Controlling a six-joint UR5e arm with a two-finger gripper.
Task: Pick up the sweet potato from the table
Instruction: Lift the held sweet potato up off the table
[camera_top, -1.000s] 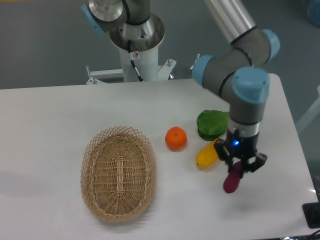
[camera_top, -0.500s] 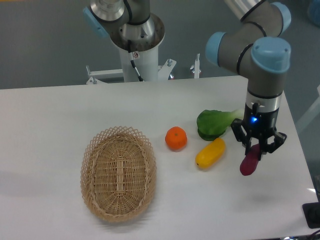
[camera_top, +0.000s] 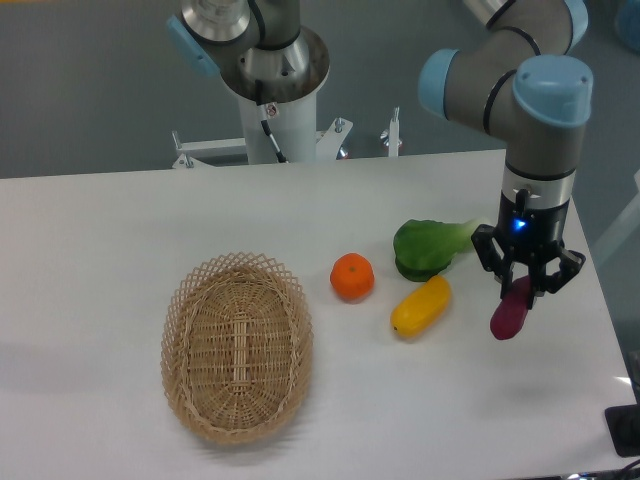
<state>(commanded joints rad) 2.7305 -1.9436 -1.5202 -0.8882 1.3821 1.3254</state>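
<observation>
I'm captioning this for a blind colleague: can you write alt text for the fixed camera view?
A robot arm's pincer grips a purple sweet potato by its upper end over the right side of a white table. To its left lie a yellow vegetable, a leafy green vegetable, an orange and an empty wicker basket.

The large white tabletop with rounded corners (camera_top: 120, 240) looks smooth and faintly glossy, like laminate. The oval tan basket (camera_top: 237, 346) is woven wicker, rough and open at its rim. The slim magenta sweet potato (camera_top: 510, 314) has a smooth, dull skin. The plump yellow oblong vegetable (camera_top: 421, 305) looks like shiny plastic, the round orange fruit (camera_top: 352, 277) slightly dimpled and matt, the green leafy vegetable (camera_top: 428, 246) smooth and waxy. The black two-finger gripper (camera_top: 526, 285) looks like matt plastic or metal; the arm's grey tubes (camera_top: 470, 88) appear satin metal, their blue caps (camera_top: 551, 88) smooth plastic.
</observation>
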